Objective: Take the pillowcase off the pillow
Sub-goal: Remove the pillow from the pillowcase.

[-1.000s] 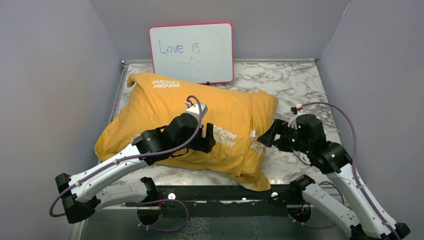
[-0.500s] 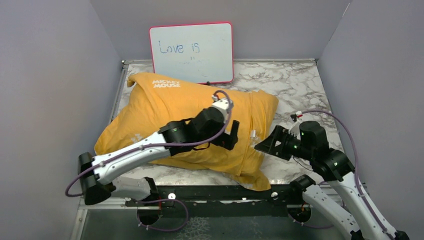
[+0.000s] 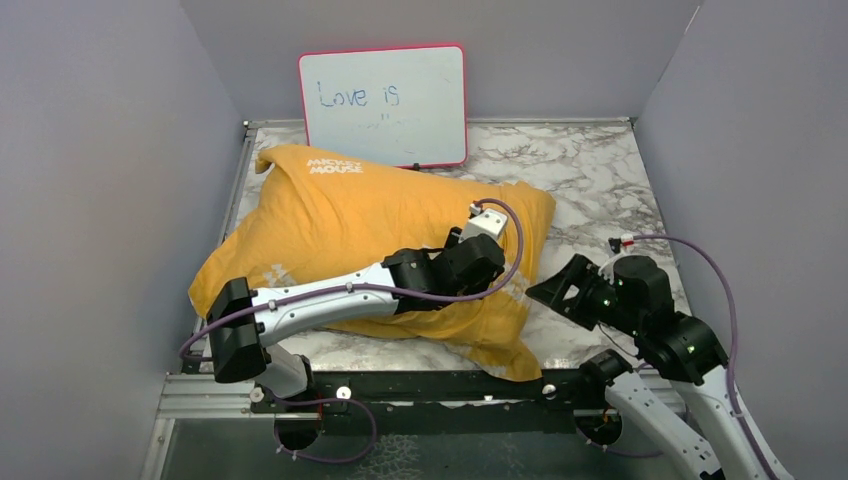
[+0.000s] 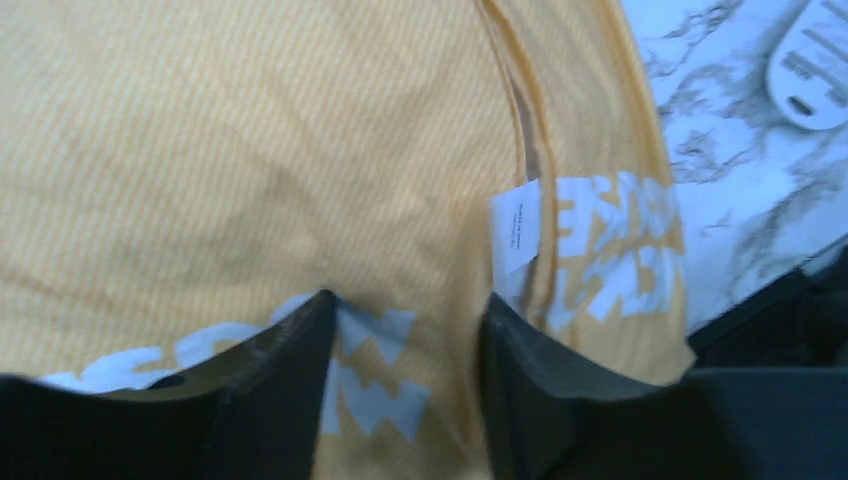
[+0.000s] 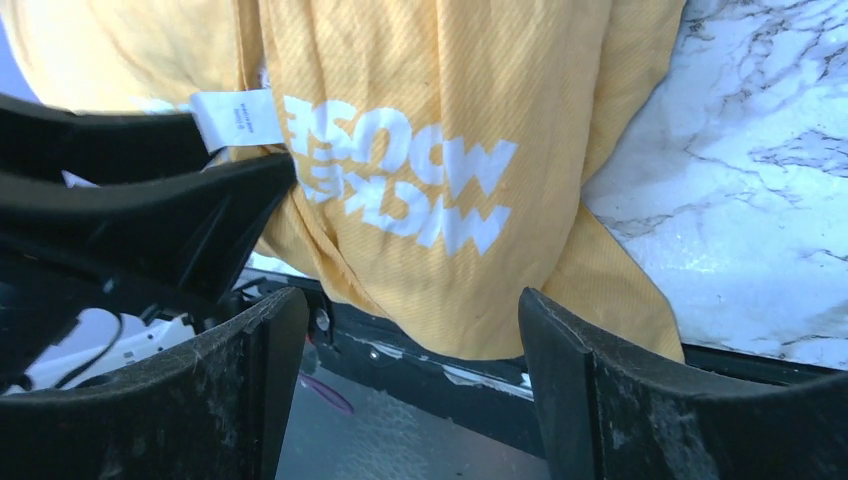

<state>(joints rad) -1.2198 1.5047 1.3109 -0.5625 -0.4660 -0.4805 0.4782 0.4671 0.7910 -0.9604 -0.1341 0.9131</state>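
The yellow-orange pillowcase (image 3: pixel 350 225) with white "Mickey Mouse" lettering lies plump across the left and middle of the table. The pillow is hidden inside it. A small white tag (image 4: pixel 518 225) shows at the fold near the right end, and also in the right wrist view (image 5: pixel 235 115). My left gripper (image 3: pixel 497 287) reaches across toward that right end. It is open, with its fingertips (image 4: pixel 310 320) resting on the printed fabric (image 4: pixel 250 150). My right gripper (image 3: pixel 552 290) is open and empty, just off the pillowcase's right end (image 5: pixel 450 120), above the table's front edge.
A pink-framed whiteboard (image 3: pixel 383 105) leans on the back wall. Bare marble table (image 3: pixel 600 170) lies to the right of the pillow. A small white slotted disc (image 4: pixel 815 60) lies there. A black front rail (image 3: pixel 430 385) runs along the near edge. Grey walls close in both sides.
My left arm has stretched rightward across the pillowcase, from its middle toward its right end. My right gripper has drawn back to the right and toward the near edge.
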